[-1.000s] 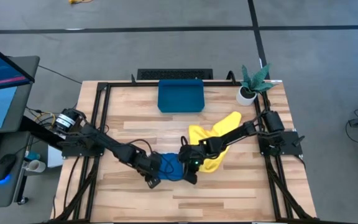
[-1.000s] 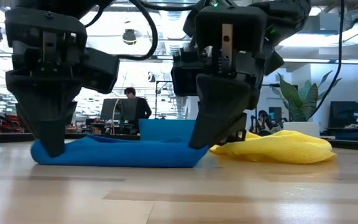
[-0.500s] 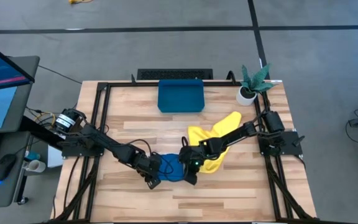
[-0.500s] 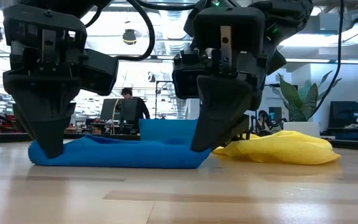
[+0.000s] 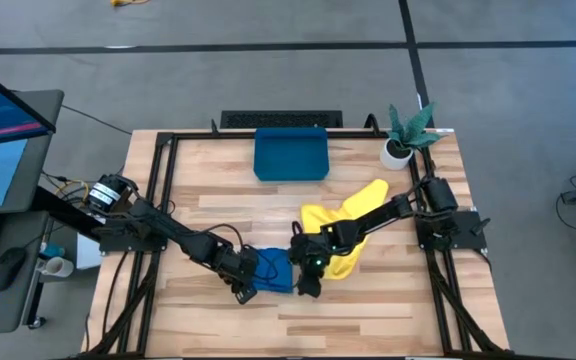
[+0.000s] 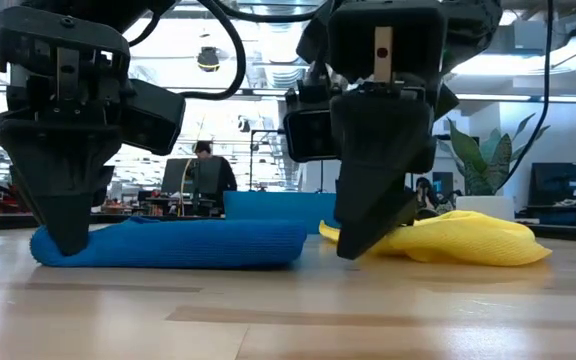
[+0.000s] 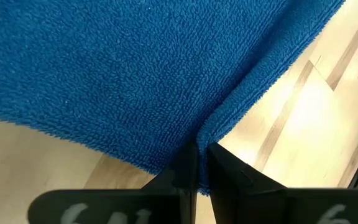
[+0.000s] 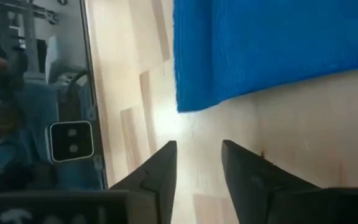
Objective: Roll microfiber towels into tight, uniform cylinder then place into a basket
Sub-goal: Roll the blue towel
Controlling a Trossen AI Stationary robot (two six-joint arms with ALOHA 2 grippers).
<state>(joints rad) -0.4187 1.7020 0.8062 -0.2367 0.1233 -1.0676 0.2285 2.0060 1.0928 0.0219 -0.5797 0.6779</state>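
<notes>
- Right gripper (image 6: 353, 245) now parted and off the blue towel (image 5: 273, 270); a second back, clamped on that towel's end. Bare wood showing between its fingers in the right wrist view, towel edge (image 8: 260, 50) just ahead.
- Shifted too: down at the table just beside the towel's 3 o'clock end, over bare wood, clear of the yellow towel (image 6: 458, 238).
- Left gripper (image 7: 197, 168) unchanged, pinched tight on the blue towel's edge at its 9 o'clock end.
- Probable meaning: one stage of the roll let go on the right so as to regrip; roll not finished, nothing in the basket (image 5: 290, 155) yet.
- Blue towel: low, flattish folded band near the table's 6 o'clock edge, about as long as before and more even on top, still too flat for a tight cylinder.
- Yellow towel: crumpled heap at 3 o'clock of the blue one, untouched by any rolling.
- Basket at the table's 12 o'clock, well apart from both towels.
</notes>
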